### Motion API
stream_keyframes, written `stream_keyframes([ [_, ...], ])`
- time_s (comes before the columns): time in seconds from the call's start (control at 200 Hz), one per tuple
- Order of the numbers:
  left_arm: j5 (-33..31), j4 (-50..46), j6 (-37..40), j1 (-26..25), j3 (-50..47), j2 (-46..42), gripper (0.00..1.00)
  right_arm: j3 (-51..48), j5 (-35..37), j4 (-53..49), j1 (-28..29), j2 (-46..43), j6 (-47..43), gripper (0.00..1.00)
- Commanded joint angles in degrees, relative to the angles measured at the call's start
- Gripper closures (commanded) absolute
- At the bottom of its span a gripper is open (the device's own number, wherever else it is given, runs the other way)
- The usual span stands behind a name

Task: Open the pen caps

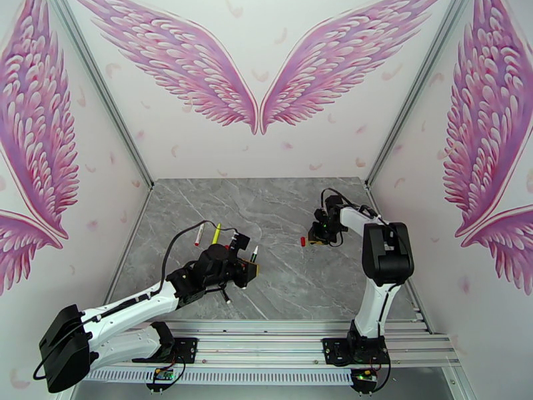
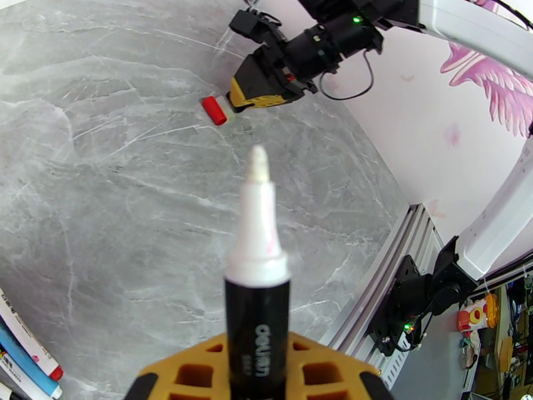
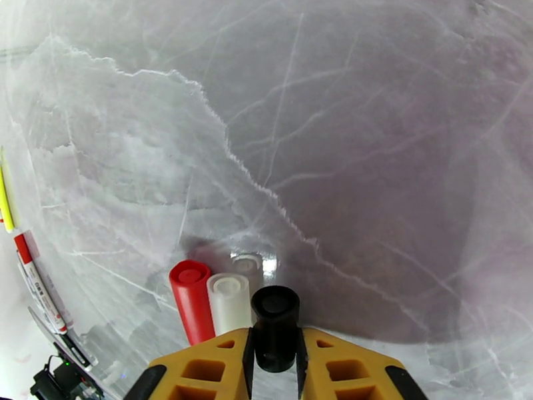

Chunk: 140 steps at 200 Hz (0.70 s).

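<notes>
Pinched between the yellow fingers [image 3: 200, 368] of the right end effector [image 3: 275, 355]: black pen cap [image 3: 275, 313], round end facing the wrist camera, close by the red cap [image 3: 192, 303], with a white cap [image 3: 228, 303] touching the red cap and filling the space between. Red and white resting on the grey worktop [image 3: 373, 161]. Clamped tight in the left end effector [image 2: 256, 371], well apart from the red cap: uncapped pen [image 2: 256, 308], black barrel, white tip bare and aimed roughly toward the red cap. Lying even farther from the red cap, on the left arm's side: more pens [image 1: 200, 233], a yellow highlighter [image 1: 216, 233] among them
</notes>
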Motion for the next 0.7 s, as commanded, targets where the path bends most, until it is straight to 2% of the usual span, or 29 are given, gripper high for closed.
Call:
stream_keyframes([
  [0.0,-4.19,-4.52,0.28,0.45,3.8,0.12,1.0,-1.84,1.5,1.04,0.62,-3.85,1.74,0.72],
  [0.285,-7.74,-8.82,0.31,0.98,6.58,2.25,1.0,-4.67,1.81,2.47,1.84,-7.78,3.25,0.66],
  [0.38,-10.82,-10.93,-0.01,1.39,8.01,3.55,1.0,-6.95,2.19,4.12,3.18,-11.32,4.21,0.65],
  [0.535,-18.03,-17.17,0.28,3.18,12.07,7.64,1.0,-13.15,3.22,7.67,6.46,-20.65,6.5,0.54],
  [0.695,-18.63,-18.44,2.2,6.86,15.4,13.43,1.0,-18.97,4.05,9.75,11.32,-32.72,8.88,0.4],
])
